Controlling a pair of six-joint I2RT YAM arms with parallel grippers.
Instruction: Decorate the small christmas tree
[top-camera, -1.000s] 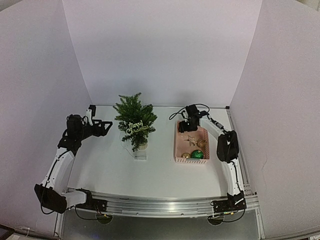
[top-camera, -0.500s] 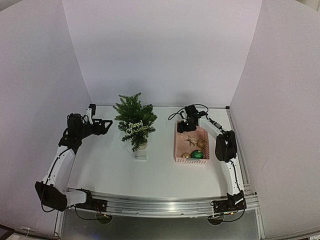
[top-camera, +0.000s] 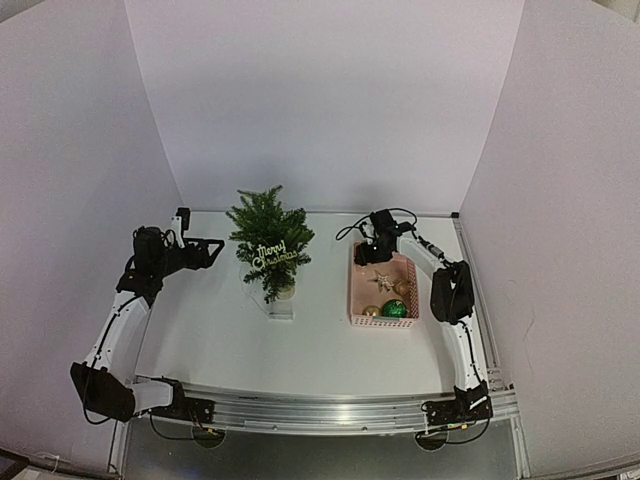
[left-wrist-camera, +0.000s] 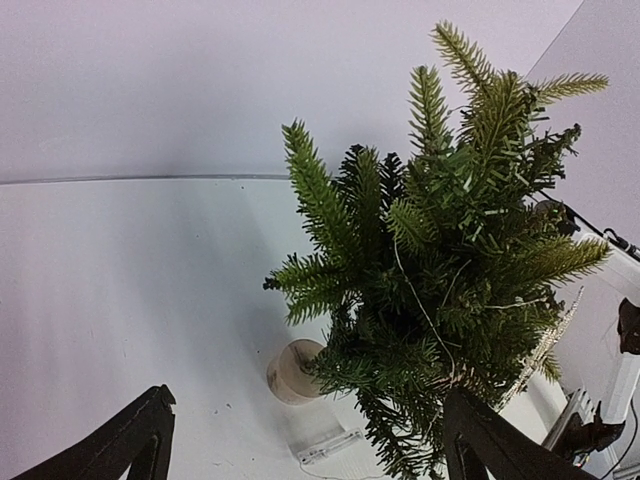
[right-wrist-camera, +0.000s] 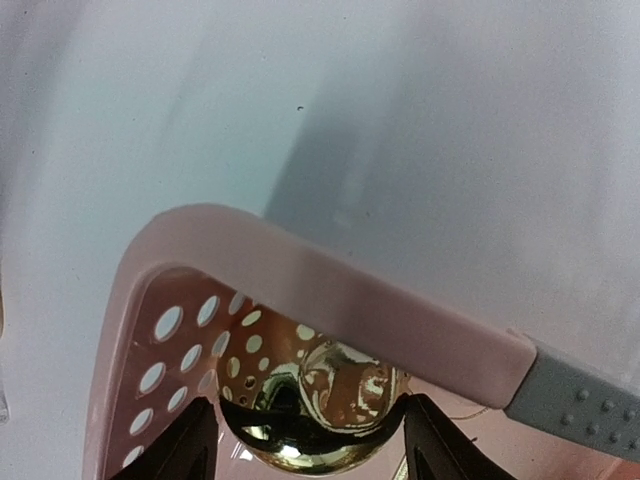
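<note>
- The small christmas tree (top-camera: 268, 238), a bushy dark green fir with a short trunk and a pale round base (left-wrist-camera: 293, 372), stands upright on the white worktop (top-camera: 210, 340), left of centre and towards the back.
- A glittery gold "Merry Christmas" sign (top-camera: 276, 253) hangs on the tree's front branches.
- A small clear plastic box (top-camera: 281, 312) lies on the worktop just in front of the base.
- The left claw (top-camera: 213, 250) hovers near the tree's left side and points at it, its black fingers (left-wrist-camera: 140, 440) spread wide with nothing between them.
- A pink perforated plastic basket (top-camera: 357, 290) sits to the right of the tree, well apart from it.
- In the basket lie a gold star (top-camera: 383, 280), a shiny green ball (top-camera: 394, 308) and small gold baubles (top-camera: 371, 311).
- The right claw (right-wrist-camera: 308, 400) reaches down inside the basket's far end.
- Its fingers (right-wrist-camera: 175, 450) sit close on either side of a shiny gold ball (right-wrist-camera: 310, 425); I cannot tell whether they grip it.
</note>
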